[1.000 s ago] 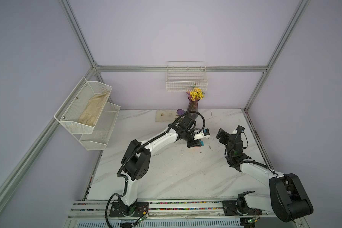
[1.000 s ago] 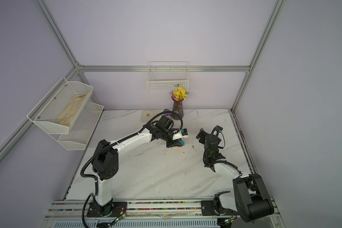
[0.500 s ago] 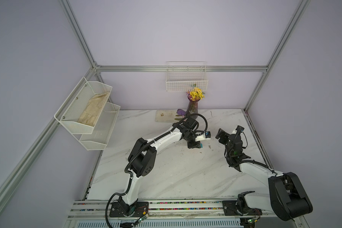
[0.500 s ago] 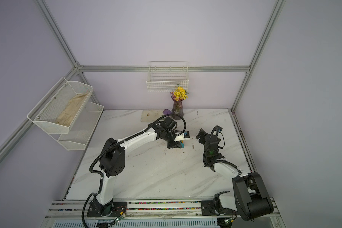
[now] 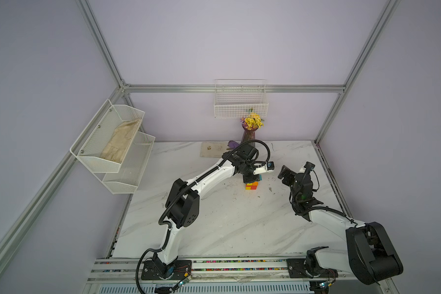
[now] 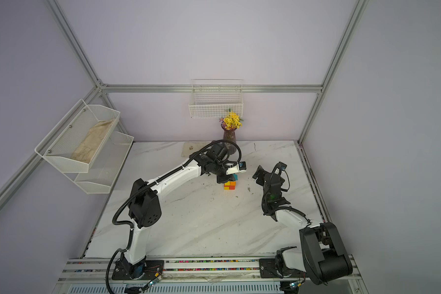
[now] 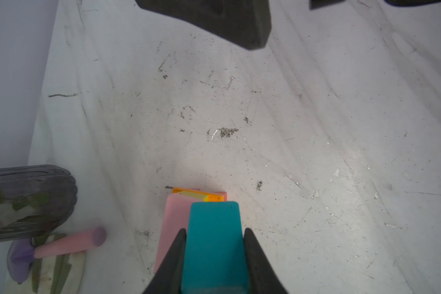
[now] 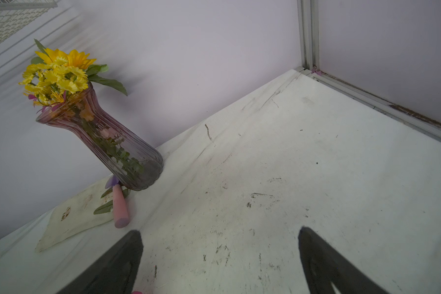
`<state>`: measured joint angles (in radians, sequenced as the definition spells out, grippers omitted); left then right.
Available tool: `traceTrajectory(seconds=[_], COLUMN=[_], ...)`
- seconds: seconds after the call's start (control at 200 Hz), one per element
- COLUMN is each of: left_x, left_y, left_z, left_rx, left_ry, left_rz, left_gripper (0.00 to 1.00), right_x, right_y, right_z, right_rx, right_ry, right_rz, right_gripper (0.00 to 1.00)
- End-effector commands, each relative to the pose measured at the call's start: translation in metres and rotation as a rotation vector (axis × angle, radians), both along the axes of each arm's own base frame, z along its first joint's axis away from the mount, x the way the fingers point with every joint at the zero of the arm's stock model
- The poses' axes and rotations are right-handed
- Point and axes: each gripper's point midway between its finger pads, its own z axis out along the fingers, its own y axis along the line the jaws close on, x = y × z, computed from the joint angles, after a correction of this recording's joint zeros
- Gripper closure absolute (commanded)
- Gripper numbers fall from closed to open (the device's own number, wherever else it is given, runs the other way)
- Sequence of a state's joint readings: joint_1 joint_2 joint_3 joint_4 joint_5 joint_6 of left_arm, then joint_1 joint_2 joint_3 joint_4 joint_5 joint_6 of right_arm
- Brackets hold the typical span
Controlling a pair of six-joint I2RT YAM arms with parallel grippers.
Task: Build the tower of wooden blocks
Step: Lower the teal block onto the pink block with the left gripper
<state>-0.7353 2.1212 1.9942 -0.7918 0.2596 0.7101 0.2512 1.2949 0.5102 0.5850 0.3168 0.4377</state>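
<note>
The tower [image 5: 251, 185] [image 6: 230, 185] is a short stack of red, orange and yellow wood blocks at the table's back centre. In the left wrist view a pink block [image 7: 172, 224] and yellow and orange tops [image 7: 201, 196] show under a teal block [image 7: 214, 229]. My left gripper [image 7: 214, 238] [image 5: 252, 177] is shut on the teal block, right above the stack; I cannot tell whether the two touch. My right gripper [image 8: 219, 254] [image 5: 283, 173] hangs open and empty to the right of the tower.
Behind the tower stands a purple vase [image 5: 248, 136] [image 8: 107, 142] of yellow flowers. A pink cylinder [image 8: 119, 208] [image 7: 69, 244] and a white mat [image 5: 213, 149] lie by its foot. A wire basket [image 5: 240, 104] and a rack [image 5: 112, 145] hang on the walls.
The left arm's elbow has swung right, and its gripper has shifted slightly with the teal block. The stacked blocks now show below it. The right arm has stayed put.
</note>
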Motion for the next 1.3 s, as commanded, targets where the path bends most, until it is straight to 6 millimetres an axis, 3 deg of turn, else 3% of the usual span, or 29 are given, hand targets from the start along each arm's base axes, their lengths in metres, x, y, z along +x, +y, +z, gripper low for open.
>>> traceTrajectory(seconds=[0.0,0.475,1.295], left_x=[0.018,0.032,0.033], left_y=[-0.006,-0.007,0.008], left_z=[0.03,0.014,0.026], left_rx=[-0.019,0.015,-0.067], left_ry=[-0.096,-0.105,-0.023], left_rz=[0.0,-0.047,-0.095], left_gripper=[1.0,1.0,1.0], right_x=[0.005,0.012,0.017], right_y=[-0.001,-0.001,-0.001], right_z=[0.004,0.0,0.002], right_rx=[-0.005,-0.015,-0.02], right_ry=[-0.018,0.002,0.008], right_rz=[-0.007,-0.014,-0.024], right_gripper=[0.03,0.03,0.03])
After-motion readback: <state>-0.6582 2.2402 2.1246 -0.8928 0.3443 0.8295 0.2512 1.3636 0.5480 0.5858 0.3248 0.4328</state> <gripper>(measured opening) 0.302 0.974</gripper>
